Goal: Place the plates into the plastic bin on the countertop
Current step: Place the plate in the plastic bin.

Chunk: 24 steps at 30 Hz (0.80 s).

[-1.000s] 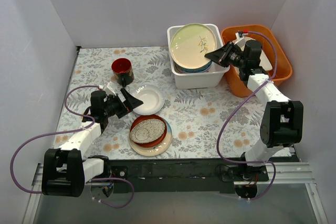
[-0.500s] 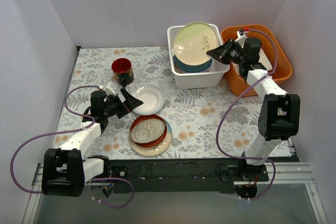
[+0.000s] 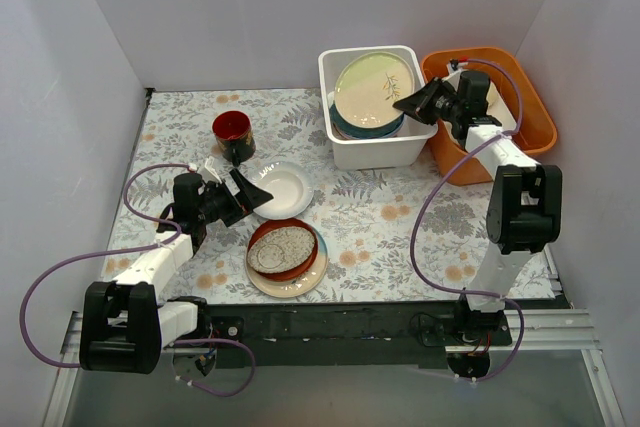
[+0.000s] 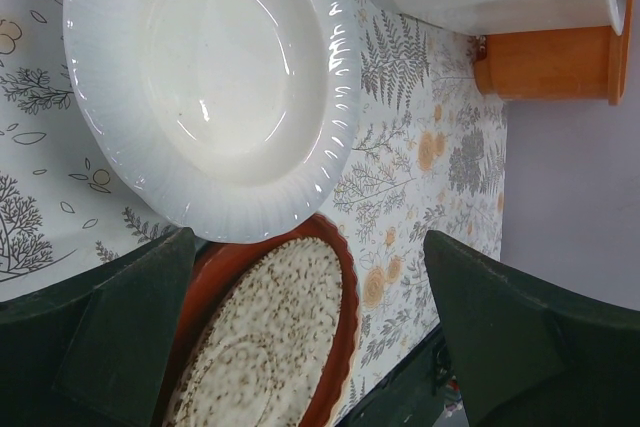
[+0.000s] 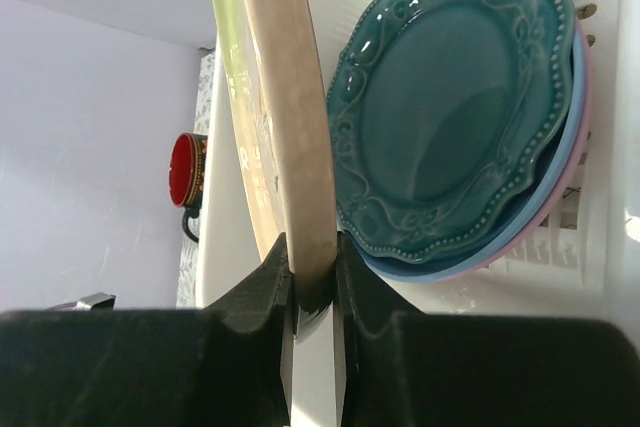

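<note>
Right wrist view: a cream plate (image 5: 282,97) is clamped by its rim in the right claw (image 5: 313,282) and tilted over the teal plate (image 5: 450,117) inside the bin (image 3: 380,152), presumably for laying flat; the left claw (image 4: 310,317) is held open.

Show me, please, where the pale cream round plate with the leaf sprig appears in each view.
Top external: pale cream plate, tilted over the white plastic bin, upper centre-right.
Left wrist: not in it.
Right wrist: edge-on, left of centre, clamped by the right gripper.
Shared landmark: the bin, in all three views.
</note>
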Tool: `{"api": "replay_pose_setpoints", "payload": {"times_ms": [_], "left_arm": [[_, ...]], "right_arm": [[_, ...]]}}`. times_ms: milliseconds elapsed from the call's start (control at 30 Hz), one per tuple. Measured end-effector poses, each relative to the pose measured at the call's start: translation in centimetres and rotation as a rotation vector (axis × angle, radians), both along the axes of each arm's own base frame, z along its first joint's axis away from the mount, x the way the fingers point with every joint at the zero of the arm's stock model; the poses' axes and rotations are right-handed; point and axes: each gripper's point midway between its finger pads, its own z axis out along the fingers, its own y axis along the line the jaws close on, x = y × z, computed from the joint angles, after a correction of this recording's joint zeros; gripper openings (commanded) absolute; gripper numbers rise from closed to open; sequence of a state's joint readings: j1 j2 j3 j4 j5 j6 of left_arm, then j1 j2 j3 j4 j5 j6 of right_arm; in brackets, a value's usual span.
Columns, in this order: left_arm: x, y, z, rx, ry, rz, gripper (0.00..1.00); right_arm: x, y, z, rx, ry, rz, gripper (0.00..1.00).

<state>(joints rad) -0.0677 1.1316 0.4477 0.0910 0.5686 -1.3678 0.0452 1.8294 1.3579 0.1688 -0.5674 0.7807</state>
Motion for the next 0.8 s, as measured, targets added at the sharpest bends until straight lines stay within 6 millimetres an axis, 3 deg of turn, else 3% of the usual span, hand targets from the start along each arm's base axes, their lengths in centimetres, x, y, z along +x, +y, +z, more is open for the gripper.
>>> {"api": "replay_pose_setpoints", "payload": {"times_ms": [467, 800], "left_arm": [[-0.3, -0.1, -0.5, -0.005, 0.011, -0.009, 0.98], [-0.3, -0.2, -0.6, -0.007, 0.012, -0.013, 0.98]], "right_arm": [[1.7, -0.4, -0.9, -0.087, 0.017, -0.016, 0.01], [3.0, 0.4, -4.4, -0.153, 0.097, 0.008, 0.01]]}}
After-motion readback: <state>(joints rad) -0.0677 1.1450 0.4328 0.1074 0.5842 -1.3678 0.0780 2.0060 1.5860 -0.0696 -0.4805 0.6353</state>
